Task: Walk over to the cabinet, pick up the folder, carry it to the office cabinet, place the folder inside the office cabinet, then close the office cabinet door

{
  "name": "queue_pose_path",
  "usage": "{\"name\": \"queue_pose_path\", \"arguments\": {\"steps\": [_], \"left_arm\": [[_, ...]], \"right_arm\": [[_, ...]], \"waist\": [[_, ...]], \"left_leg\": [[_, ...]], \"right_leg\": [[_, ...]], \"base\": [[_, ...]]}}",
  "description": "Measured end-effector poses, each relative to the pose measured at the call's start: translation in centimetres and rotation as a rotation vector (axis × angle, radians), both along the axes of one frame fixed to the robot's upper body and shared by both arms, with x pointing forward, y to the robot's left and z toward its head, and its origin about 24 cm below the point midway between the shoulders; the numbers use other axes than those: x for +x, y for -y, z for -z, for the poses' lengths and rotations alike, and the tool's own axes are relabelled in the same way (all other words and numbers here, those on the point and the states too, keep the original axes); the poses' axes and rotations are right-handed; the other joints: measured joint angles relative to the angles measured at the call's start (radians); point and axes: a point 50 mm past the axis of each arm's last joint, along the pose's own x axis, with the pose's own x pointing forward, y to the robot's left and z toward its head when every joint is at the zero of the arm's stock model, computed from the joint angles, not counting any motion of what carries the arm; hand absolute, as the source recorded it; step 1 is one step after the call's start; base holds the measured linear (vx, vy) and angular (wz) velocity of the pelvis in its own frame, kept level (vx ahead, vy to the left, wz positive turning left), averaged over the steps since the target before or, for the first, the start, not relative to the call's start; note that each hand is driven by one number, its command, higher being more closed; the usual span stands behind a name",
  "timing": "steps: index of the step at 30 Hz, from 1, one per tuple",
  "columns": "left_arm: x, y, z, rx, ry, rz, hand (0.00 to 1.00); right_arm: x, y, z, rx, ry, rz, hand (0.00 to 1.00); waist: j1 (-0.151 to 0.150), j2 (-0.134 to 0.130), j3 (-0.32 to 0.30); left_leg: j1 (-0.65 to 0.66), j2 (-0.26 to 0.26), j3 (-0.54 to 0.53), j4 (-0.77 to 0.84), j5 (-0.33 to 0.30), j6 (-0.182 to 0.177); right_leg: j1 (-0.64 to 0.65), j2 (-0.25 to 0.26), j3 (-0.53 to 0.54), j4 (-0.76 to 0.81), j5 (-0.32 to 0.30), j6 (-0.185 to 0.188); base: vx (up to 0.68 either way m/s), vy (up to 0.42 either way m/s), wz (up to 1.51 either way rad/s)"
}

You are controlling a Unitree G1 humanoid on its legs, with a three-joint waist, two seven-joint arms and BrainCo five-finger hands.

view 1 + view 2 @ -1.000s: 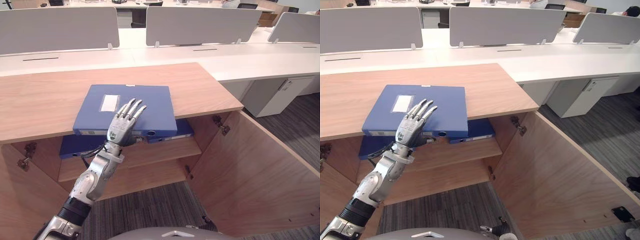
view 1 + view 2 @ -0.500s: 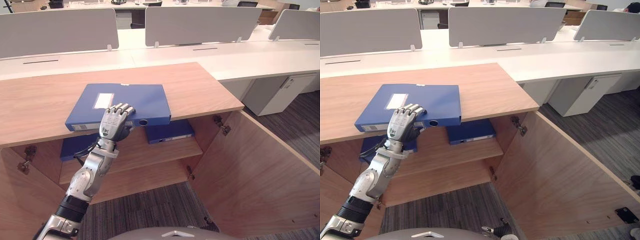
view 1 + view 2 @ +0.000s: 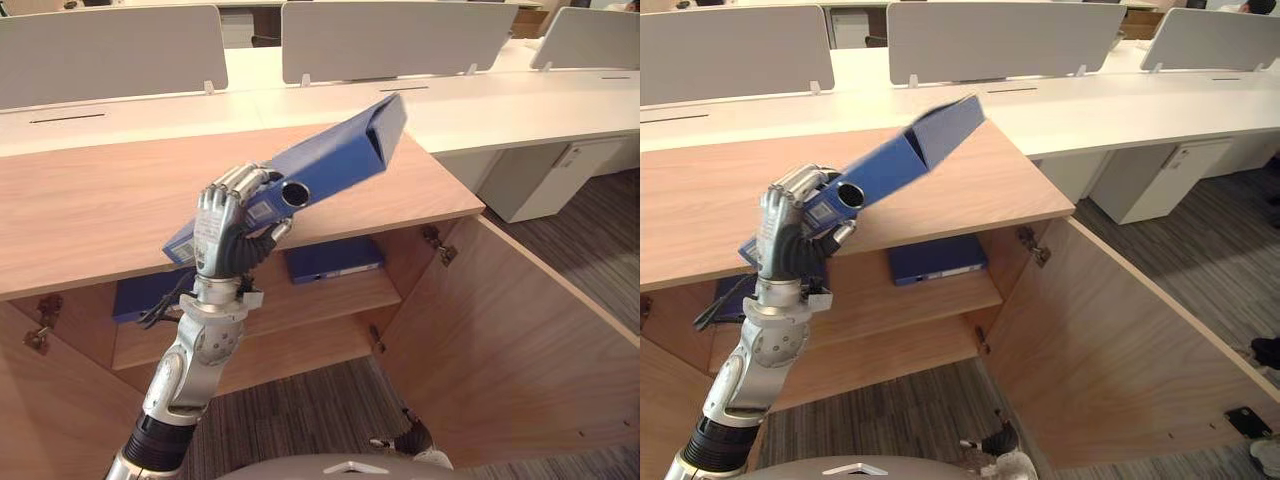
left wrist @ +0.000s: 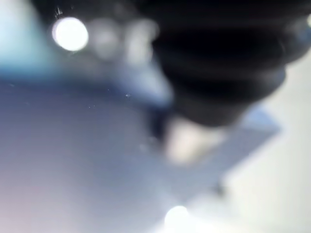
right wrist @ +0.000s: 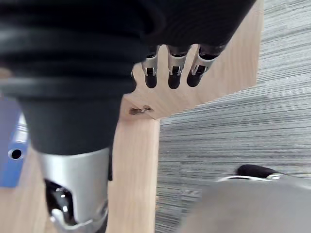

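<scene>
A blue folder [image 3: 330, 160] is tilted in the air above the wooden cabinet top [image 3: 90, 210], its far end raised toward the desks. My left hand [image 3: 222, 235] is shut on its near spine end, fingers curled over the top and the thumb underneath by the round finger hole. In the left wrist view the folder [image 4: 73, 145] is a blurred blue surface right against the hand. My right hand [image 5: 170, 73] hangs low with straight fingers beside an open wooden door [image 5: 214, 82].
Below the top, the open cabinet's upper shelf holds a second blue folder [image 3: 335, 258] and another one [image 3: 140, 295] at the left. The right door [image 3: 510, 340] stands wide open over grey carpet. White desks with grey partition screens [image 3: 395, 40] run behind the cabinet.
My left hand went from flat on the folder to curled round its near end, then lifted it off the cabinet top, far end tilting upward.
</scene>
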Motion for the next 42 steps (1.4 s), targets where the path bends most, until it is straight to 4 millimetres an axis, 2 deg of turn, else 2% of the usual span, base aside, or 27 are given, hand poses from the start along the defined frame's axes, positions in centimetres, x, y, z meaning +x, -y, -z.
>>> {"name": "queue_pose_path", "arguments": {"steps": [3,6,7,10,12,18,22,31,35,42], "left_arm": [[-0.9,-0.3,-0.8,-0.079,0.049,0.002,1.00],[-1.8,-1.6,-1.7,-0.165,0.109,-0.038,1.00],[-2.2,-2.2,-2.0,-0.217,0.130,-0.054,1.00],[-3.2,-3.0,-2.5,-0.304,0.168,-0.058,1.00],[-4.2,-3.5,-2.8,-0.390,0.191,-0.025,1.00],[-5.2,-4.1,-1.7,-0.572,0.103,0.086,1.00],[-5.2,-4.1,-0.6,-0.663,-0.016,0.190,1.00],[-3.8,-3.4,1.4,-0.729,-0.197,0.374,1.00],[-3.3,-3.0,2.3,-0.731,-0.271,0.451,1.00],[-3.0,-2.9,2.9,-0.665,-0.333,0.509,1.00]], "right_arm": [[1.7,-1.1,-1.5,0.023,0.116,-0.023,0.00],[4.1,-2.9,-4.0,0.069,0.287,-0.024,0.00],[5.0,-3.3,-5.4,0.084,0.373,-0.026,0.00],[6.2,-3.6,-8.1,0.108,0.515,-0.020,0.00],[7.3,-3.7,-11.0,0.141,0.668,0.008,0.00],[8.2,-2.7,-17.9,0.218,1.003,0.098,0.00],[8.2,-2.1,-21.2,0.245,1.163,0.113,0.00],[9.2,-1.6,-25.8,0.334,1.389,0.045,0.00],[9.8,-1.2,-26.8,0.454,1.418,-0.029,0.00],[10.3,-0.8,-27.7,0.564,1.419,-0.167,0.00]], "waist": [[0.005,0.002,-0.001],[0.006,0.008,-0.001],[0.007,0.012,-0.002],[0.010,0.014,-0.001],[0.011,0.015,-0.001],[0.012,0.015,-0.001],[0.012,0.013,-0.001],[0.023,0.008,0.004],[0.031,0.006,0.006],[0.033,0.005,0.007]], "left_leg": [[-0.013,0.005,-0.001,0.000,0.006,-0.001],[-0.025,0.009,-0.002,0.000,0.013,-0.001],[-0.025,0.009,-0.003,0.000,0.014,0.000],[-0.025,0.008,-0.004,0.000,0.010,-0.006],[-0.029,0.008,-0.003,-0.001,0.010,-0.007],[-0.043,0.007,-0.003,0.000,0.020,0.000],[-0.044,0.007,-0.002,0.000,0.022,0.003],[-0.044,0.007,-0.002,0.000,0.023,0.004],[-0.048,0.005,-0.009,0.000,0.026,0.006],[-0.061,0.001,-0.024,0.000,0.031,0.009]], "right_leg": [[-0.015,0.006,0.000,0.004,0.005,-0.005],[-0.032,0.009,0.000,0.016,0.008,-0.007],[-0.033,0.009,0.000,0.019,0.009,-0.007],[-0.034,0.007,-0.001,0.020,0.009,-0.007],[-0.041,0.007,-0.001,0.019,0.003,-0.015],[-0.056,0.006,-0.001,0.018,0.008,-0.009],[-0.056,0.006,-0.001,0.013,0.017,0.001],[-0.055,0.005,-0.001,0.013,0.019,0.003],[-0.056,0.004,-0.005,0.013,0.019,0.003],[-0.059,0.002,-0.016,0.013,0.020,0.004]], "base": [[-0.02,-0.005,0.00],[-0.06,-0.009,0.00],[-0.05,0.009,0.02],[-0.05,0.018,0.02],[-0.05,0.027,-0.01],[-0.01,0.004,0.00],[0.02,0.011,-0.01],[0.00,0.000,0.00],[0.00,0.012,0.04],[0.01,0.015,0.07]]}}
